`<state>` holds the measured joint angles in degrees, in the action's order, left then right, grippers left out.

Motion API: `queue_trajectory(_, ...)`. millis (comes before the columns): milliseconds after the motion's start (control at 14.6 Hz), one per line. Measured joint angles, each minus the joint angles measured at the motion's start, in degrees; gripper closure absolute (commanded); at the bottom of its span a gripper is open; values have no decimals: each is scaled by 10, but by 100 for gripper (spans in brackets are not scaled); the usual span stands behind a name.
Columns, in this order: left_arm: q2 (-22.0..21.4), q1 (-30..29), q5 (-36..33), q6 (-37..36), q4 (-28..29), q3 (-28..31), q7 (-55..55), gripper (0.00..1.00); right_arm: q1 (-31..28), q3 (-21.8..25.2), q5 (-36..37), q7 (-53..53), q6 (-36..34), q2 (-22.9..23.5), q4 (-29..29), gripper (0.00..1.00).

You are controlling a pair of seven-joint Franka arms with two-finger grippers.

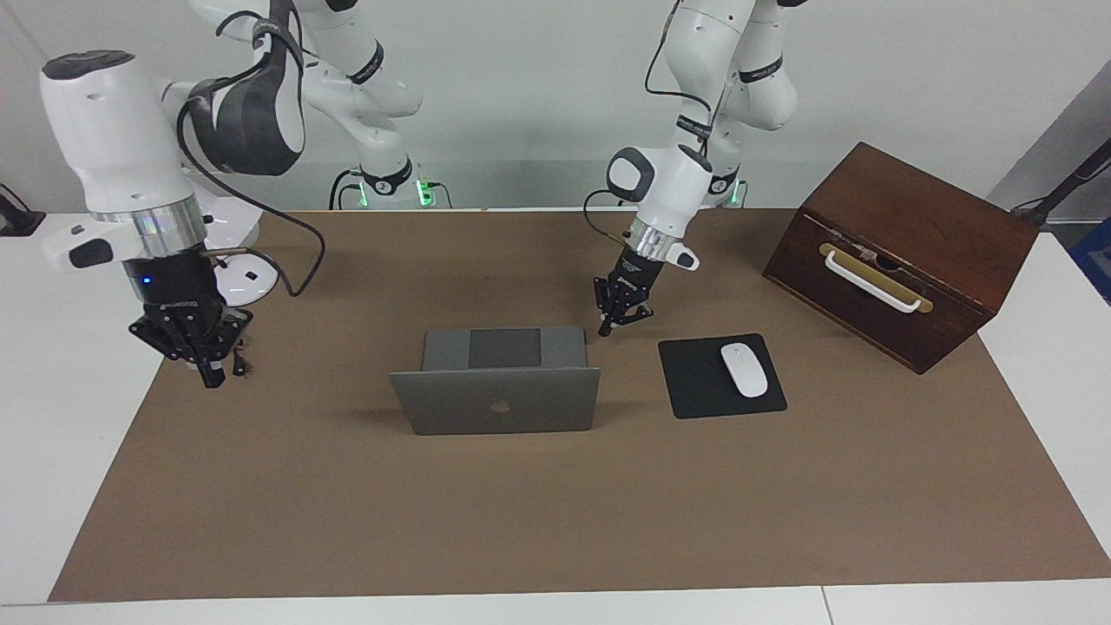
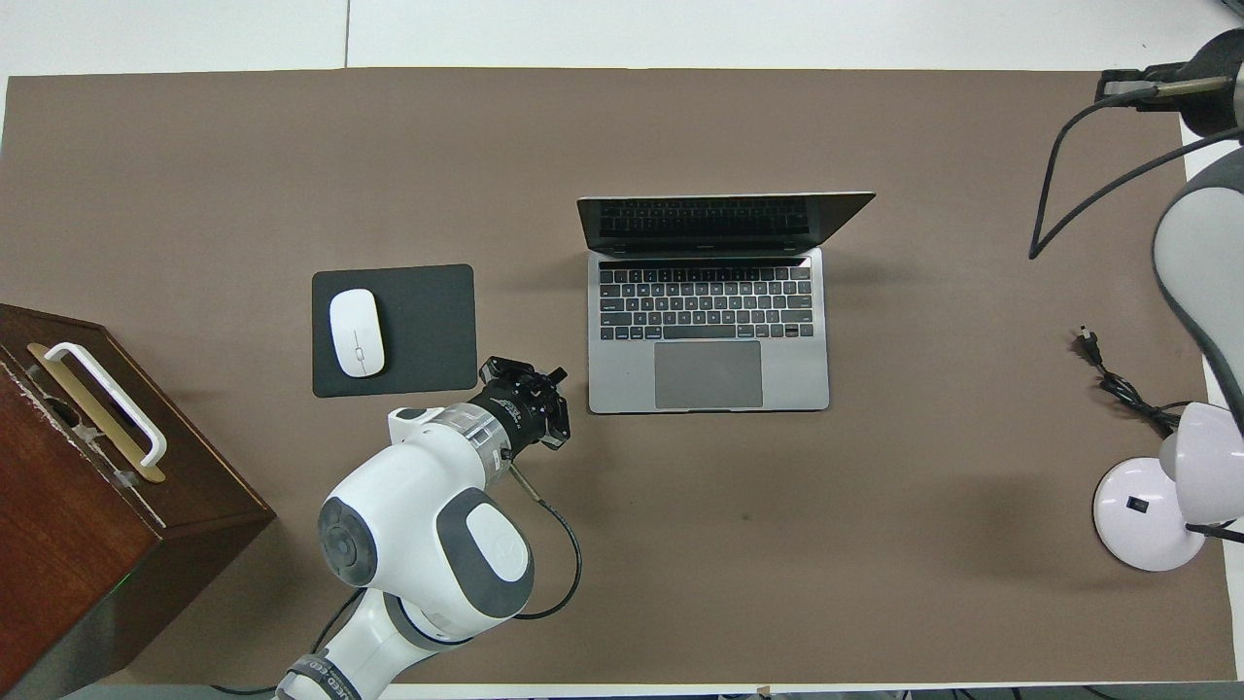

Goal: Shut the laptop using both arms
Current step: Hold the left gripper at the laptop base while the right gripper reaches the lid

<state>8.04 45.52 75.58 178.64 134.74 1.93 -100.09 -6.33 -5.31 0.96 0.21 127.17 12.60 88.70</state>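
Observation:
The silver-grey laptop (image 1: 495, 401) stands open in the middle of the brown mat, its lid with the apple logo upright. In the overhead view the laptop (image 2: 709, 374) shows its dark keyboard and screen. My left gripper (image 1: 618, 323) hangs low beside the laptop's corner nearest the robots, between the laptop and the mouse pad, apart from both. It also shows in the overhead view (image 2: 530, 381). My right gripper (image 1: 211, 369) hangs over the mat's edge at the right arm's end of the table, well away from the laptop. It holds nothing.
A black mouse pad (image 1: 694, 382) with a white mouse (image 1: 744, 370) lies beside the laptop toward the left arm's end. A brown wooden box (image 1: 903, 252) with a white handle stands past it. A white desk lamp (image 2: 1147, 515) and its cable (image 2: 1118, 384) sit at the right arm's end.

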Motion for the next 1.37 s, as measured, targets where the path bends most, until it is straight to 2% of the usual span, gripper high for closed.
queue_trajectory(480,36,37,22,36,-26,0,-1,100,90,8,48,120,-19,60,-69,100)
queue_trajectory(822,74,70,26,68,-50,-1,-4,100,122,22,64,171,-19,124,-137,100)
queue_trajectory(1165,79,70,32,70,-54,-1,-4,100,173,45,64,202,-20,175,-184,100)
queue_trajectory(1371,80,76,74,80,-58,-2,-4,100,196,58,65,228,-21,189,-194,100)
